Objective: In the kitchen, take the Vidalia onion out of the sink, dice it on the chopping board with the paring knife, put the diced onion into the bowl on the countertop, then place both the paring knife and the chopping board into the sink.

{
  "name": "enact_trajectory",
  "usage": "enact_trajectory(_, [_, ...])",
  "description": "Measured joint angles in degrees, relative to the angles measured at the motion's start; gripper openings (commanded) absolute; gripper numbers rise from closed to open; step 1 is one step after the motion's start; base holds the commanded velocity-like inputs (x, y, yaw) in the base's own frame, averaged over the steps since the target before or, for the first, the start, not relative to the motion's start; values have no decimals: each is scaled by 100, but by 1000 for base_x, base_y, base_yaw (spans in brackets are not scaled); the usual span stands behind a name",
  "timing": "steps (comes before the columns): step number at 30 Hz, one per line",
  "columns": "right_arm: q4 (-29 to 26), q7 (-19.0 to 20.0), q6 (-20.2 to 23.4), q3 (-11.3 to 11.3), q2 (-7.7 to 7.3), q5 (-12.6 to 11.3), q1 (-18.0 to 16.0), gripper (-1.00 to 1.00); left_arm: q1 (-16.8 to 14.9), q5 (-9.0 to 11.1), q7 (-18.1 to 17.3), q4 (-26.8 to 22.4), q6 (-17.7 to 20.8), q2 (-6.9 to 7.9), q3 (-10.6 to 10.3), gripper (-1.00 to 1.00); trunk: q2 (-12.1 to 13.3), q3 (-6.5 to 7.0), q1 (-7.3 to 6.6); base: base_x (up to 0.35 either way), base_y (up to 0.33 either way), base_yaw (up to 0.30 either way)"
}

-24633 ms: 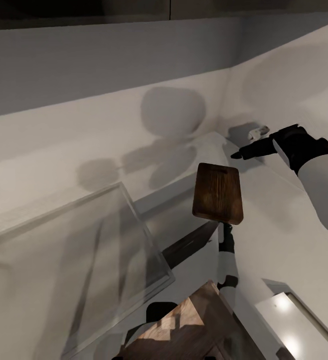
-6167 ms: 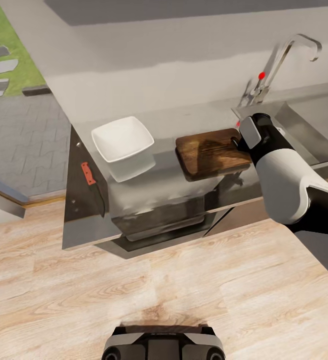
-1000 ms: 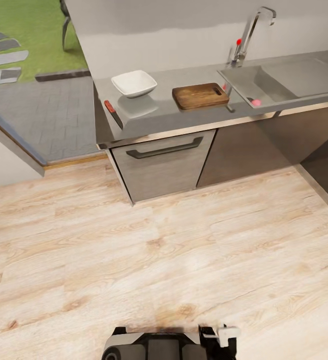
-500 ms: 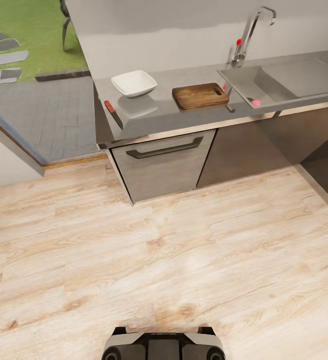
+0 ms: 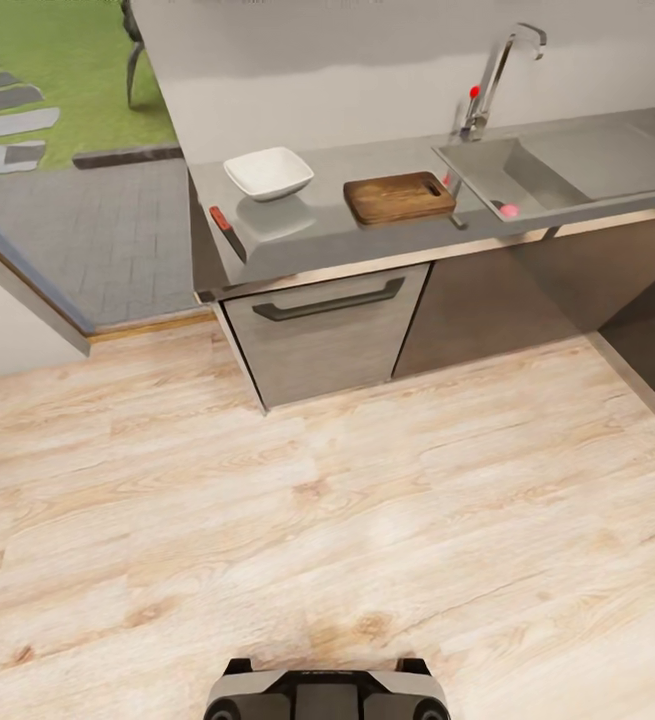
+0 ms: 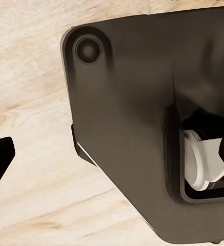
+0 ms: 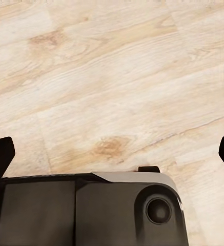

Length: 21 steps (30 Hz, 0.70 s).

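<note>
Pale wood flooring is stretching between your base (image 5: 327, 690) and the counter (image 5: 297, 245), so you are standing well back from everything the task needs. Start from the Vidalia onion (image 5: 509, 210): one small pink ball is sitting inside the sink (image 5: 557, 170), close to the basin's near wall, ahead and off to your right. Just beside the sink, on the counter, one chopping board (image 5: 399, 196) is lying with its long axis running along the counter edge. Further left one white bowl (image 5: 268, 172) is resting, and one paring knife (image 5: 226, 229) is lying at the counter's left end, red handle toward the wall and blade pointing toward you. One tap (image 5: 497, 70) is rising behind the sink. Both arms are hanging low by the base: the right wrist view is showing dark fingertips (image 7: 0, 154) at the frame's two sides over the floor, so the right hand (image 7: 112, 154) is standing spread and holding nothing; for the left hand I cannot tell. Since the onion is lying right of centre, your right arm looks the nearer once you are driving in.
</note>
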Motion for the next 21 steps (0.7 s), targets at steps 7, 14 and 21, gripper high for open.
enact_trajectory(7, [0, -2, 0, -1, -6, 0, 0, 100, 0, 0, 0, 0, -6, 0, 0, 100, 0, 63, 0, 0, 0, 0])
enact_trajectory(14, [0, -2, 0, -8, -15, 0, 0, 100, 0, 0, -1, 4, -9, -3, 0, 100, 0, 127, 0, 0, 0, 0])
enact_trajectory(21, [-7, -5, 0, -12, -30, -1, 0, 100, 0, 0, -7, 8, -9, -8, -3, 100, 0, 191, 0, 0, 0, 0])
